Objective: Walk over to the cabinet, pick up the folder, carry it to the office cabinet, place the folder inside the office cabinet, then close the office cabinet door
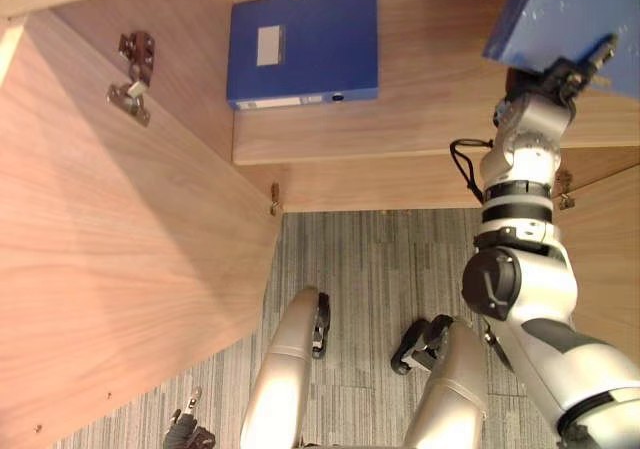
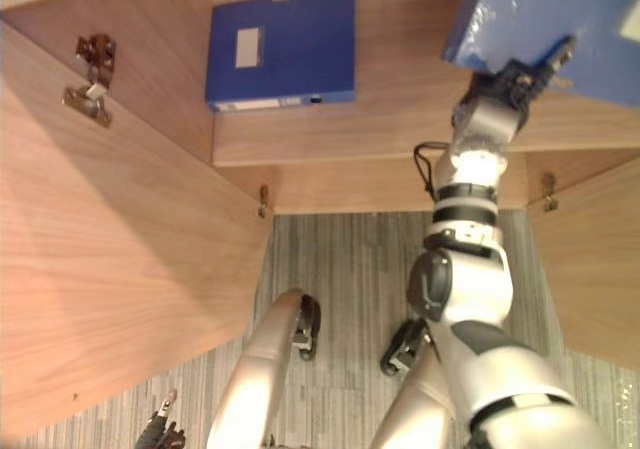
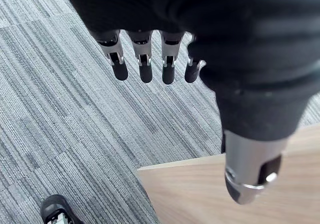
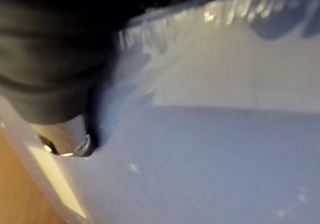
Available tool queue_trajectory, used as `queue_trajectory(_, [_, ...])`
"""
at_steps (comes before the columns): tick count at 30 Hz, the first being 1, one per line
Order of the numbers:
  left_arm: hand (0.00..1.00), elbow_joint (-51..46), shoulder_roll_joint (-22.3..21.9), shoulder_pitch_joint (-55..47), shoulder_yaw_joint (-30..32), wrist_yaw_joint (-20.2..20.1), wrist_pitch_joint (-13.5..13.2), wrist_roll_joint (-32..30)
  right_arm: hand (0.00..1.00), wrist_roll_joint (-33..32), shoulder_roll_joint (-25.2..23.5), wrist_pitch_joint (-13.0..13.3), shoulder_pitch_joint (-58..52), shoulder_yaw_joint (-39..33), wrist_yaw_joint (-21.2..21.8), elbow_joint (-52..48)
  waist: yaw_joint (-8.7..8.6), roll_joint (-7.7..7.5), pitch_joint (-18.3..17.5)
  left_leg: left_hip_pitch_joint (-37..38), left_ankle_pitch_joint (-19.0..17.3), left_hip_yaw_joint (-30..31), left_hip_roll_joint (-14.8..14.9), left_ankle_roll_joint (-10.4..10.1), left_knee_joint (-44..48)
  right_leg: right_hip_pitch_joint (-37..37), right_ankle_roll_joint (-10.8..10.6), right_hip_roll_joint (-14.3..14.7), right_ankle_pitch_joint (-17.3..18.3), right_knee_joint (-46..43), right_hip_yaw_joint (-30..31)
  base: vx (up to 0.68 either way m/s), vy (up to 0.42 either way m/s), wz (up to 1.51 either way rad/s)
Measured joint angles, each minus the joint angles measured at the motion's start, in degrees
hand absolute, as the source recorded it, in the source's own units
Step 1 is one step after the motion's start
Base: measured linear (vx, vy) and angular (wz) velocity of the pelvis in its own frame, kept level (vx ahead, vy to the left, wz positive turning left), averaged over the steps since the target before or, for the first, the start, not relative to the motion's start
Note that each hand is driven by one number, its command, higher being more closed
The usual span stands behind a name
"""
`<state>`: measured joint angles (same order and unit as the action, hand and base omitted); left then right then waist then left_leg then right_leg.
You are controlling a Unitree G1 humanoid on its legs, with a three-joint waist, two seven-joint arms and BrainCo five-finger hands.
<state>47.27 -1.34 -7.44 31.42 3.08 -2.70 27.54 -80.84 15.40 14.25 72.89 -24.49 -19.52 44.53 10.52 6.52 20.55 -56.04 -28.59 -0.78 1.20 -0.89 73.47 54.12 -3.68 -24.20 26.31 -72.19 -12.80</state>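
Open office cabinet (image 1: pixel 190 69) seen from above by the head camera, with its wooden shelf (image 1: pixel 400 119) across the upper part of the scene. The right hand (image 1: pixel 555 74) is raised at the cabinet's right side and is clamped on the lower edge of a blue folder (image 1: pixel 560 14). In the right wrist view the thumb (image 4: pixel 65 139) presses against the folder's pale blue face, while the fingers on the far side are hidden. The folder is tilted and sits over the right part of the shelf; whether it touches the wood cannot be told. A second folder (image 1: pixel 305 44), also blue with a pale label, lies flat at the left rear of the shelf against the side wall, well apart from the held one. The left door (image 1: pixel 120 269) stands open as a broad wooden panel in the near left, joined to the cabinet by a metal hinge (image 1: pixel 133 74). The left hand (image 3: pixel 142 59) hangs low beside this panel over the grey striped carpet (image 1: pixel 380 269), its fingers straight, spread slightly apart and holding nothing.
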Motion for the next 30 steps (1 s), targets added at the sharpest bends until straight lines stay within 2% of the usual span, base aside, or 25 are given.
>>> queue_trajectory(2, [0.00, -0.70, -0.03, 0.38, -0.14, 0.31, 0.04, -0.01, 1.00, 1.73, 0.35, -2.76, 2.25, 2.30, -0.72, 2.65, 0.29, 0.34, 0.32, -1.35, 0.21, 0.46, -0.15, -0.12, 0.64, 1.09, 0.32, -0.19, 0.22, -0.80, -0.26, -0.05, -0.022, 0.13])
queue_trajectory(3, [0.00, -1.18, -0.02, 0.80, -0.35, 0.40, 0.04, -0.01, 1.00, 1.94, 0.90, -4.17, 3.51, 3.96, -1.18, 4.24, 0.51, 1.01, 0.77, -1.92, 0.32, 1.04, -0.40, -0.27, 1.00, 1.18, 0.48, -0.49, 0.44, -1.26, -0.81, -0.02, -0.024, 0.21])
queue_trajectory(6, [0.00, -3.52, 0.01, 1.72, -1.02, 0.93, 0.05, -0.01, 1.00, 1.94, 3.29, -5.74, 4.77, 8.34, -2.38, 6.56, 1.57, 1.19, 1.71, -3.70, 1.09, 1.53, -1.48, -0.53, 1.08, 2.74, 0.94, -1.83, 1.12, -2.61, -1.19, -0.02, -0.035, 0.25])
queue_trajectory(7, [0.00, -3.72, 0.01, 1.84, -1.03, 1.04, 0.05, -0.01, 0.00, 1.90, 3.61, -5.86, 5.34, 8.84, -2.64, 7.26, 1.62, 1.23, 1.84, -4.19, 1.25, 1.78, -1.75, -0.62, 1.15, 3.12, 0.96, -1.92, 1.17, -2.79, -1.26, -0.01, -0.038, 0.24])
queue_trajectory(10, [0.00, -4.75, 0.10, 1.90, -1.02, 1.43, 0.12, 0.00, 0.00, 1.06, 5.30, -6.33, 7.49, 10.75, -3.66, 9.31, 1.89, 1.83, 3.71, -5.16, 1.65, 3.00, -1.97, -0.94, 1.78, 3.18, 1.27, -1.81, 1.37, -3.42, -1.71, -0.01, -0.028, 0.15])
queue_trajectory(17, [0.00, -5.24, 0.32, 1.88, -0.72, 2.04, 0.86, -0.02, 0.00, 1.09, 8.57, -6.80, 9.35, 13.15, -3.74, 9.58, 2.51, 1.86, 4.28, -6.23, 2.36, 3.40, -2.27, -1.26, 1.67, 4.18, 1.37, -1.86, 1.53, -3.71, -1.71, -0.01, -0.009, 0.03])
queue_trajectory(27, [0.00, -7.33, 0.51, 1.88, -0.73, 2.18, 1.05, -0.02, 0.00, 1.02, 8.62, -5.13, 9.98, 13.17, -3.73, 9.83, 2.54, 1.95, 4.38, -7.38, 2.68, 3.51, -2.10, -1.48, 1.72, 5.51, 1.54, -1.73, 1.61, -4.15, -1.69, 0.00, 0.000, 0.00])
queue_trajectory(29, [0.00, -7.37, 0.68, 1.88, -0.73, 2.18, 1.05, -0.02, 0.00, 1.43, 8.73, -5.33, 9.98, 13.25, -3.70, 9.83, 2.54, 1.97, 4.39, -7.69, 2.74, 3.51, -2.11, -1.49, 1.73, 5.80, 1.54, -1.74, 1.61, -4.17, -1.69, 0.00, 0.000, 0.00])
queue_trajectory(30, [0.00, -7.37, 0.90, 1.88, -0.73, 2.18, 1.05, -0.01, 0.00, 3.62, 8.90, -6.33, 9.97, 13.37, -3.70, 9.86, 2.53, 1.98, 4.43, -7.86, 2.79, 3.51, -2.12, -1.51, 1.72, 5.96, 1.54, -1.75, 1.61, -4.20, -1.69, 0.00, 0.000, 0.00])
